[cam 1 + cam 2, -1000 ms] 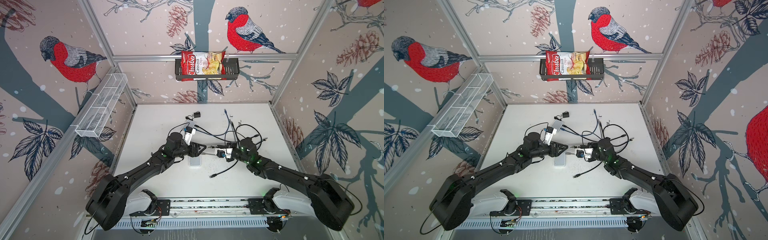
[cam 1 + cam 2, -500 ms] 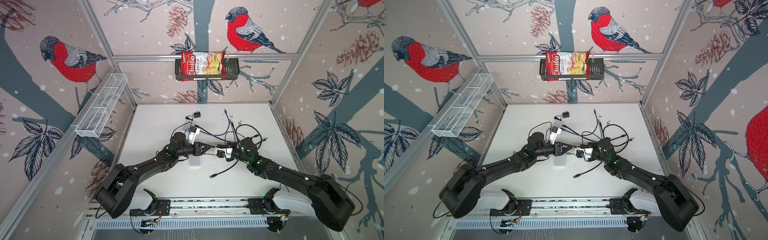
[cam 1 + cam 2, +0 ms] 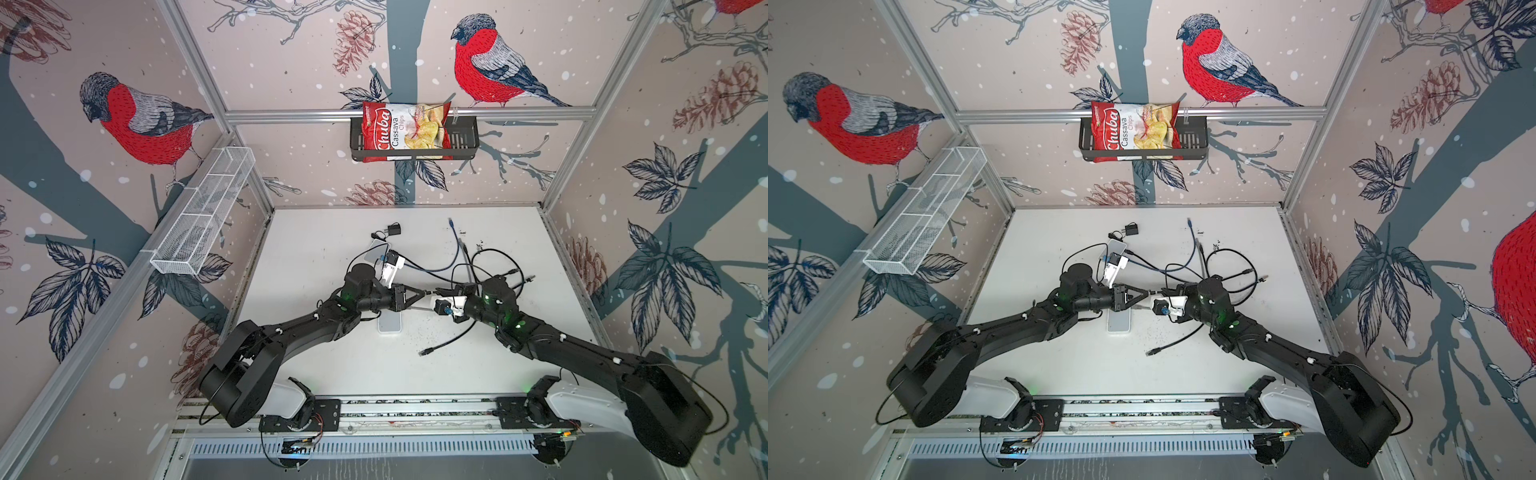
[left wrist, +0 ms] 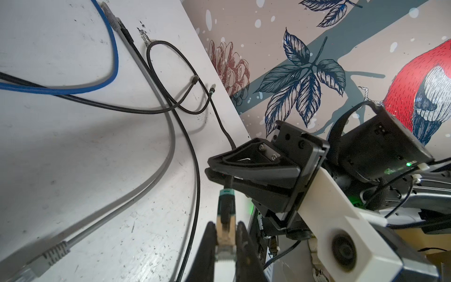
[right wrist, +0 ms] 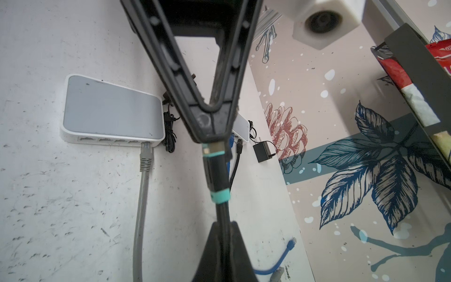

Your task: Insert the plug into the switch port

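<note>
the left tool (image 4: 225, 240) is clenched on the clear plug (image 4: 225, 233) of a black cable, low in the middle of the left wrist view, the plug pinched between its two dark fingers (image 4: 210, 244). the right tool (image 5: 223, 234) is clamped on the same black cable (image 5: 222, 214) just behind the plug's teal-banded boot (image 5: 216, 171), at the bottom centre of the right wrist view. in both top views the two tools meet tip to tip near the middle of the frame, left tool (image 3: 424, 294) and right tool (image 3: 441, 291) almost touching, with the short stretch of cable between them.

just below that meeting point a white switch (image 3: 390, 322) lies flat on the worktop (image 3: 316, 249). in the right wrist view this switch (image 5: 109, 109) sits at the left of the frame with a grey cable (image 5: 142, 183) already plugged into the rightmost port of its row; the other ports look free. a second white switch (image 3: 376, 252) lies further up the frame with a blue cable (image 3: 455, 249) and black leads running from it, and a small black adapter (image 3: 394, 229) sits above that. the held plug is up off the worktop, not in any port.

a red chips bag (image 3: 405, 131) sits in a black basket (image 3: 467, 141) on the back wall.
</note>
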You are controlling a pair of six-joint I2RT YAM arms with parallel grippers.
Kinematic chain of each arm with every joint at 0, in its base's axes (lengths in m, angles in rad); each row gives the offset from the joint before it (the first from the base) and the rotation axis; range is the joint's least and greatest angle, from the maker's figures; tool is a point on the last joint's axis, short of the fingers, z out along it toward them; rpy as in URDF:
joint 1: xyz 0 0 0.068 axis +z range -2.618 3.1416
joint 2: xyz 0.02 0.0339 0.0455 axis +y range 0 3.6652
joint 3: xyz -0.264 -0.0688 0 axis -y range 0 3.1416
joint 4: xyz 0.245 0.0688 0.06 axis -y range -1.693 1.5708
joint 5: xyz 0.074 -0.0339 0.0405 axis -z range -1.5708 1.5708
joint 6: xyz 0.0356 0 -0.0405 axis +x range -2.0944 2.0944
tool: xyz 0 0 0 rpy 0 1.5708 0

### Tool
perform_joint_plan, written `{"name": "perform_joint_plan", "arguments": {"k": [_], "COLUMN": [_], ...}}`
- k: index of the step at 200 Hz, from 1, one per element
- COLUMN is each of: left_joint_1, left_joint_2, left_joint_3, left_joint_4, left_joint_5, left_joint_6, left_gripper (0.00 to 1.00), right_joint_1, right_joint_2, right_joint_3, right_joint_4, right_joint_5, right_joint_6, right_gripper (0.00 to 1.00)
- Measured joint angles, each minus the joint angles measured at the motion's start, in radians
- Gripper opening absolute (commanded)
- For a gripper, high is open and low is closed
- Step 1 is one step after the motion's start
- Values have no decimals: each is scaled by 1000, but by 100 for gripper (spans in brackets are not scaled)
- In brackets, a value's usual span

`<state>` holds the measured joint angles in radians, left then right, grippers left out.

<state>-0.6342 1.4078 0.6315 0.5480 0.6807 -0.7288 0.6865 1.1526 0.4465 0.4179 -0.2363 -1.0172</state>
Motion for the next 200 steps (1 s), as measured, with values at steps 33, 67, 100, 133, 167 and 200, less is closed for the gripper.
{"name": "perform_joint_plan", "arguments": {"k": [33,67,100,133,167,200], "left_joint_1": [0,-1,-35,-70,-106,-115], "left_joint_2": [2,3,-29,-47,-68,-89], "left_joint_3": [3,3,28,42,-12,-81], "left_joint_4": [-1,-18,-115,-201,-218,-169], "left_joint_5": [3,2,-69,-145,-227,-279], "left_joint_6": [10,62,230,454,653,779], "left_gripper": [0,0,0,0,0,0], "right_joint_1": [0,0,-23,-69,-120,-132], "right_joint_2": [0,11,31,36,35,50], "right_joint_3": [0,22,117,194,240,254], "right_joint_4": [0,-16,-163,-332,-443,-497], "right_joint_5": [3,3,-38,-156,-286,-376], "right_joint_6": [0,3,24,29,29,30], "right_gripper": [12,27,34,38,40,40]}}
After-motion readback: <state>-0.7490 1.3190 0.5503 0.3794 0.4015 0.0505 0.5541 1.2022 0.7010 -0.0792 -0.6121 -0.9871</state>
